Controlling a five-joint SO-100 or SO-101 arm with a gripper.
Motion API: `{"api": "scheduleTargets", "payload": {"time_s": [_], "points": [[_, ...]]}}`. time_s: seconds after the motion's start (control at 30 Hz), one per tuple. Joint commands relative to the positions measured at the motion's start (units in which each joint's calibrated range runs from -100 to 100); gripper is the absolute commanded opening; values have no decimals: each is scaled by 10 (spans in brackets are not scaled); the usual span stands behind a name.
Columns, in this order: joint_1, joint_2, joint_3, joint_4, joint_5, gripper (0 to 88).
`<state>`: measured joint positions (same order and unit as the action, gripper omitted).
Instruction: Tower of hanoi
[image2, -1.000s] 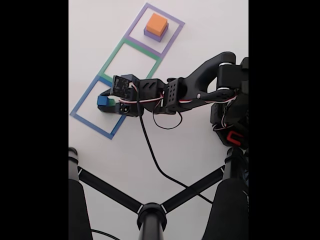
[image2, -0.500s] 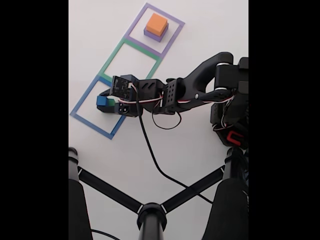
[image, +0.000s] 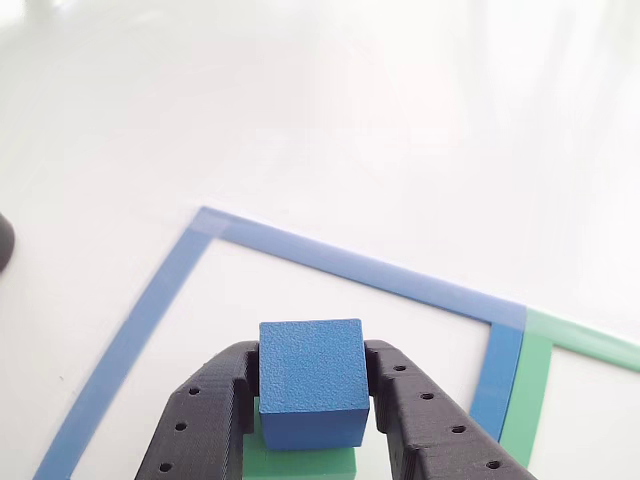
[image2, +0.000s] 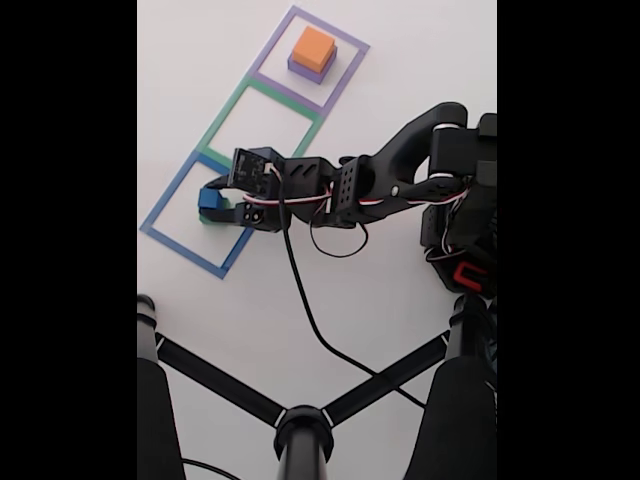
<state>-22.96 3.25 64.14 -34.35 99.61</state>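
Black tool (image: 312, 400) around blue cube (image: 311, 380)

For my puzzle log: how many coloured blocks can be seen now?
4. The blue block sits between the fingers, on the green block, inside the blue taped square. The orange block lies on the purple block in the purple taped square.

Four blocks are visible in all, one of each colour: one blue block (image: 311, 382), one green block (image: 300, 460) under it, one orange block (image2: 314, 47) and one purple block (image2: 306, 69) beneath the orange one at the far end. There are three taped square outlines in a row: one blue outline (image2: 160, 206) nearest, one green outline (image2: 233, 100) in the middle, one purple outline (image2: 348, 71) farthest. One robot arm (image2: 400, 165) reaches in from the right, with one black cable (image2: 310, 315) trailing from it.
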Motion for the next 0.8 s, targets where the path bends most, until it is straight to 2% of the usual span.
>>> {"api": "scheduleTargets", "payload": {"time_s": [0.0,0.13,0.33,0.77], "points": [[5,-4,0,-19,4,74],[8,-1,0,-20,4,91],[9,0,5,-31,4,162],[9,-17,-2,-43,4,233]]}}
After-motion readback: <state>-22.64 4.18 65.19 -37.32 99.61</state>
